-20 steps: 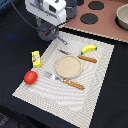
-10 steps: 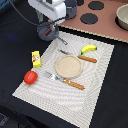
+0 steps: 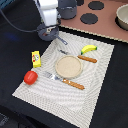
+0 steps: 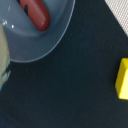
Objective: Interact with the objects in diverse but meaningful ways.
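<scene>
**Arm hangs over the pan at the mat's far corner**

The arm's white body stands low over the pan (image 3: 49, 33), which sits on the dark table (image 3: 15, 60) at the far corner of the striped mat (image 3: 95, 80), toward the exterior view's left. The gripper (image 3: 48, 29) is mostly hidden under the arm's own bulk, so I cannot tell whether its jaws are wide or closed. The wrist view shows the grey pan (image 4: 35, 35) with the sausage (image 4: 35, 12) lying inside it, and the block (image 4: 121, 78) well apart on the dark surface.

On the mat, the block (image 3: 36, 58) stands near the edge at the exterior view's left, and the tomato (image 3: 30, 77) lies nearer the camera beside it. The plate (image 3: 68, 66) sits in the middle. The banana (image 3: 89, 48) lies beyond the knife (image 3: 85, 58), and the fork (image 3: 64, 80) rests on the plate's near side.
</scene>
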